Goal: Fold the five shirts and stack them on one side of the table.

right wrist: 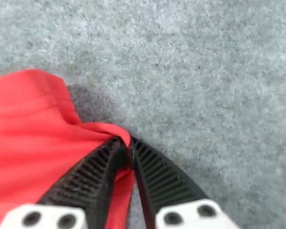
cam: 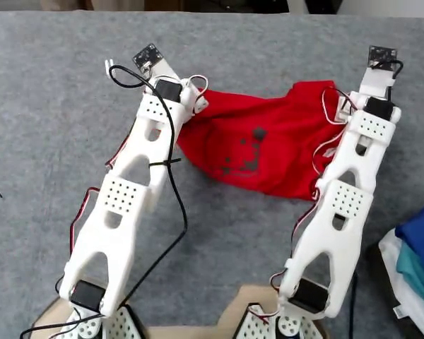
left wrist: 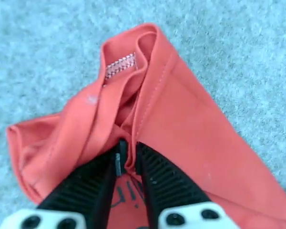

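Red shirt [cam: 268, 148] lies bunched toward the far middle of the grey table [cam: 49, 92], stretched between two white arms. The left arm [cam: 127, 191] meets one end of it, the right arm [cam: 346, 198] the other. A stack [cam: 418, 254] of folded shirts, blue over teal over white, sits at the table's right edge. The left gripper [left wrist: 126, 150] is clamped on red cloth below the collar tag [left wrist: 120, 65]. The right gripper [right wrist: 129, 145] pinches a fold at the shirt's edge.
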{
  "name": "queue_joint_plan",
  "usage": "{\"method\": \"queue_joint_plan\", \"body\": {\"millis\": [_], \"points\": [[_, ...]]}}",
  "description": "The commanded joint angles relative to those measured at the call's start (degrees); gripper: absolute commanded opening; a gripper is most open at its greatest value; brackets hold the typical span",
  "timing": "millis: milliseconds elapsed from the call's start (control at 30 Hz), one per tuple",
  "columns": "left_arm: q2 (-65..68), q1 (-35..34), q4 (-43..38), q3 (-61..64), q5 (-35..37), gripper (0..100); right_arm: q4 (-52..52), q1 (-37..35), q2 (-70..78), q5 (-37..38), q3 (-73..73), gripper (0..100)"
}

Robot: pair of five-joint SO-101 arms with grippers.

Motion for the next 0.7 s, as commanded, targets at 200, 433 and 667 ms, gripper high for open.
{"method": "queue_joint_plan", "body": {"millis": [200, 433, 667], "points": [[-1.98, -1.14, 4.22, -12.04, -0.53, 2, 0.09, 0.92, -0.13, -0.35, -3.03, 0.6], [-0.84, -1.49, 3.69, -13.45, -0.26, 9, 0.09, 0.92, -0.13, -0.35, -3.03, 0.6], [1.36, -1.32, 2.46, -13.89, -0.18, 17, 0.09, 0.92, -0.13, -0.35, -3.03, 0.6]]}}
